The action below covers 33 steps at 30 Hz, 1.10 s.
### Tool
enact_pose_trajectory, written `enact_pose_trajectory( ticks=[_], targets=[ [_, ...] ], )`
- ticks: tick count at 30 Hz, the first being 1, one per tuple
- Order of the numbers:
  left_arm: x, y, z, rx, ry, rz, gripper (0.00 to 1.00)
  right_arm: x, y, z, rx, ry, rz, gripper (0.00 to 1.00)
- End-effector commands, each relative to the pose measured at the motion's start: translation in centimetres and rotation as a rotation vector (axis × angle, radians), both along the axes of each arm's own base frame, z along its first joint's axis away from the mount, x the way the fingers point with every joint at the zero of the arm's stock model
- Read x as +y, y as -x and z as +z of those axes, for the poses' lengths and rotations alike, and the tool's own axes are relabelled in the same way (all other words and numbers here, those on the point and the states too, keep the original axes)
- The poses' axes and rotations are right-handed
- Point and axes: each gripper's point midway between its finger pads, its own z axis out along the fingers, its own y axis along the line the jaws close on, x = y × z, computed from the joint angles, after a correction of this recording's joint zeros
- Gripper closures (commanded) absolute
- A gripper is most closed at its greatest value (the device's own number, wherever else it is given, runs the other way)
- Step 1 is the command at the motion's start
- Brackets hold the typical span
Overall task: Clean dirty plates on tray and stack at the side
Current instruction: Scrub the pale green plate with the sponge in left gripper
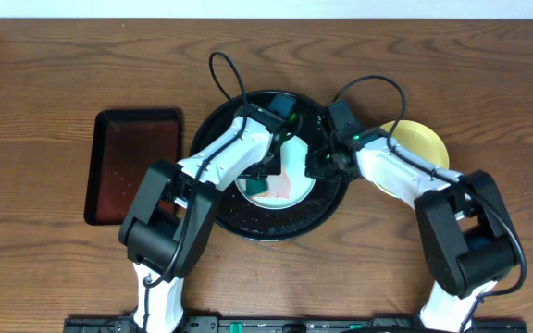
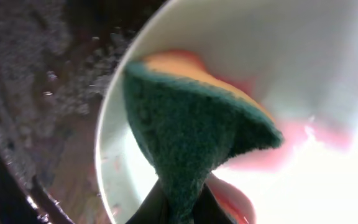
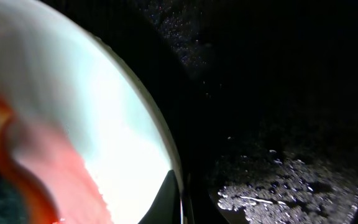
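A pale blue-green plate (image 1: 294, 185) with a red smear lies on the round black tray (image 1: 248, 227). My left gripper (image 1: 268, 176) is shut on a green and orange sponge (image 1: 268, 190) and presses it on the plate. In the left wrist view the sponge (image 2: 191, 124) sticks out of the jaws (image 2: 182, 208) over the smeared plate (image 2: 260, 43). My right gripper (image 1: 317, 166) is shut on the plate's right rim. The right wrist view shows that rim between the jaws (image 3: 180, 199) and the plate (image 3: 104, 112). A pale yellow plate (image 1: 424, 143) lies on the table right of the tray. A third plate is not visible.
A smaller dark rectangular tray (image 1: 135, 165) lies on the wooden table left of the round tray. The round tray's floor is wet and speckled (image 3: 278, 186), also in the left wrist view (image 2: 36, 74). Both arms cross over the tray; cables arch above it.
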Motion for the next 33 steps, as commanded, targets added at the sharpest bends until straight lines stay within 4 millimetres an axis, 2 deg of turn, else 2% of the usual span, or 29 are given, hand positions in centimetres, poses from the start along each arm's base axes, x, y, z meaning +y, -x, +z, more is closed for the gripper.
enact_pose_trajectory(
  ticks=[1, 6, 11, 14, 19, 21, 24, 25, 28, 30, 33],
  targets=[
    [-1.6, 1.9, -1.5, 0.128, 0.116, -0.062, 0.93, -1.1, 3.1, -4.8, 0.190, -0.034, 0.011, 0.99],
    [-3.4, 2.6, -1.4, 0.169, 0.220, -0.093, 0.92, -1.5, 3.3, -5.4, 0.226, -0.073, 0.007, 0.99],
    [-7.8, 3.4, -0.3, 0.219, 0.477, -0.220, 0.92, -1.2, 3.2, -5.4, 0.215, -0.075, 0.019, 0.99],
    [-8.9, 2.6, 0.0, 0.182, 0.530, -0.243, 0.92, -1.2, 3.2, -5.4, 0.214, -0.075, 0.019, 0.99],
    [-9.5, 0.7, 0.0, 0.096, 0.533, -0.270, 0.93, -1.2, 3.2, -5.4, 0.214, -0.072, 0.018, 0.99],
    [-8.0, -0.8, -0.6, 0.029, 0.429, -0.261, 0.92, -1.2, 3.2, -5.4, 0.214, -0.072, 0.018, 0.99],
    [-3.0, -3.3, -1.1, -0.096, 0.135, -0.155, 0.93, -1.2, 3.2, -5.4, 0.214, -0.071, 0.018, 0.99],
    [-1.2, -4.0, -0.9, -0.136, 0.036, -0.105, 0.93, -1.3, 3.2, -5.4, 0.213, -0.071, 0.018, 0.99],
    [2.5, -5.1, 0.2, -0.228, -0.170, -0.024, 0.92, -1.3, 3.2, -5.4, 0.213, -0.068, 0.018, 0.99],
    [3.6, -5.4, 0.7, -0.259, -0.237, -0.010, 0.93, -1.3, 3.2, -5.4, 0.213, -0.068, 0.018, 0.99],
    [4.0, -5.5, 0.9, -0.264, -0.263, -0.010, 0.92, -1.3, 3.2, -5.4, 0.213, -0.068, 0.018, 0.99]
  ],
)
